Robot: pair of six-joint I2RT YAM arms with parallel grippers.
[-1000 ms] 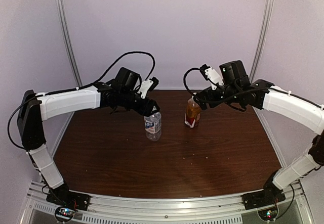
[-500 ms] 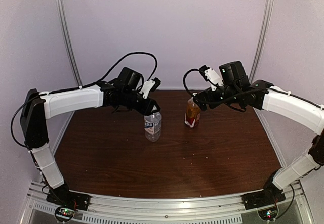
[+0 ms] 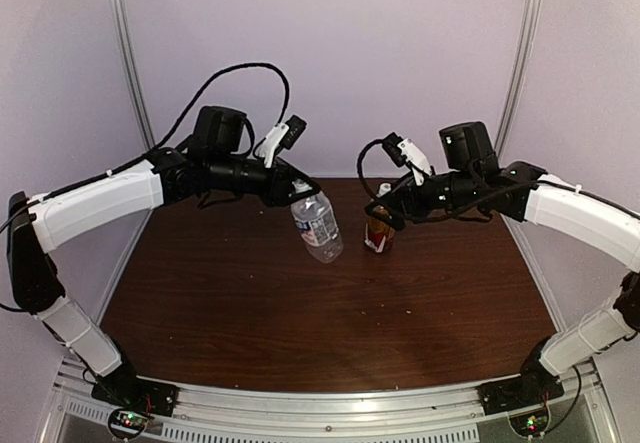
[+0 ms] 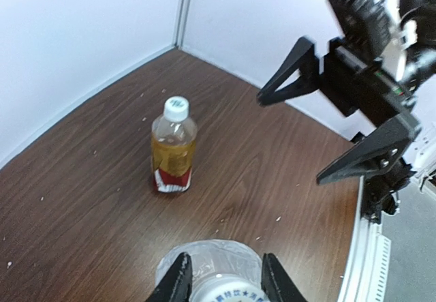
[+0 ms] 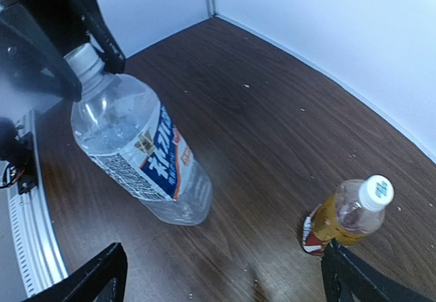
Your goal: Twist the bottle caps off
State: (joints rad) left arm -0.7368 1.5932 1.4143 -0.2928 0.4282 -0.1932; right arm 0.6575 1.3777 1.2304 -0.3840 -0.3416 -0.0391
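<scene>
My left gripper (image 3: 298, 189) is shut on the neck of the clear bottle (image 3: 319, 227) with the white-blue label. It holds the bottle tilted and lifted, base toward the table. In the left wrist view its fingers (image 4: 178, 279) flank the bottle (image 4: 219, 269). The right wrist view shows the bottle (image 5: 139, 151) and its white cap (image 5: 84, 57) between the left fingers. The amber bottle (image 3: 378, 229) with a red-white label stands upright with its white cap (image 3: 384, 190) on; it also shows in the wrist views (image 4: 174, 146) (image 5: 346, 213). My right gripper (image 3: 385, 204) is open beside it, holding nothing.
The dark wooden table (image 3: 330, 313) is walled by pale panels at the back and sides. A metal rail (image 3: 330, 413) runs along the near edge. Small crumbs (image 4: 278, 218) lie on the wood.
My left gripper has lifted the clear bottle off the table, carried it right and tilted it. The right gripper has shifted slightly beside the amber bottle, which has not moved.
</scene>
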